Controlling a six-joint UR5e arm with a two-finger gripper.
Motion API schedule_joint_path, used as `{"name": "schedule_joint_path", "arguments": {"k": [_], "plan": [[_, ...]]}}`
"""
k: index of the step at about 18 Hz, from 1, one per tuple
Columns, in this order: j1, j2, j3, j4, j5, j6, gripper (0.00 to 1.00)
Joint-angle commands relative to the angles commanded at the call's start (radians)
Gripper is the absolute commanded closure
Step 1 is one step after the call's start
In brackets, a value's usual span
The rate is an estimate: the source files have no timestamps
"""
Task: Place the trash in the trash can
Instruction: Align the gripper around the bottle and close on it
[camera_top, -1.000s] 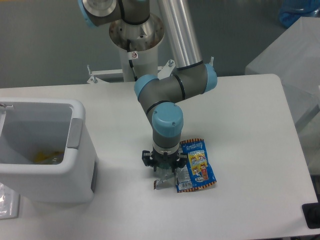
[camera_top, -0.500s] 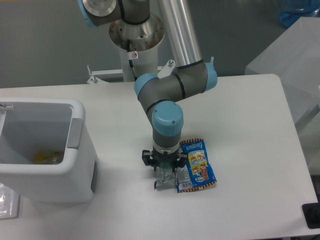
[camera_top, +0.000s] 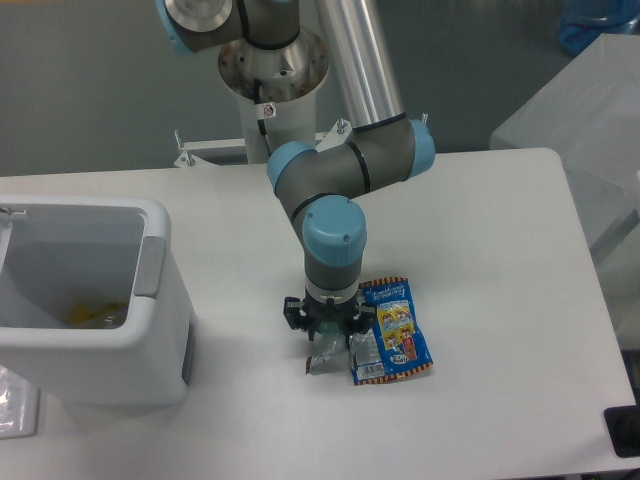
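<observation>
A small silvery wrapper scrap (camera_top: 322, 359) sits on the white table (camera_top: 480, 260) directly under the black two-finger gripper (camera_top: 325, 345), touching the left edge of a blue printed snack wrapper (camera_top: 396, 329) lying flat beside it. The gripper's fingers reach down onto the scrap; whether they have closed on it cannot be told. The grey-and-blue robot arm (camera_top: 335, 190) stands above. Well to the left is the white boxy plastic trash can (camera_top: 150, 330), something yellow inside.
</observation>
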Motion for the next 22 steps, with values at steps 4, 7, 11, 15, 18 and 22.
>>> {"name": "schedule_joint_path", "arguments": {"k": [4, 7, 11, 15, 18, 22], "plan": [[-0.002, 0.000, 0.000, 0.000, 0.000, 0.000, 0.40], [-0.002, 0.002, 0.000, 0.000, 0.000, 0.000, 0.40], [-0.002, 0.009, -0.006, 0.000, 0.000, 0.000, 0.42], [-0.002, 0.014, -0.006, 0.000, -0.002, 0.002, 0.42], [-0.002, 0.031, -0.006, 0.000, -0.002, 0.002, 0.42], [0.000, 0.078, 0.003, -0.006, -0.011, 0.017, 0.42]]}}
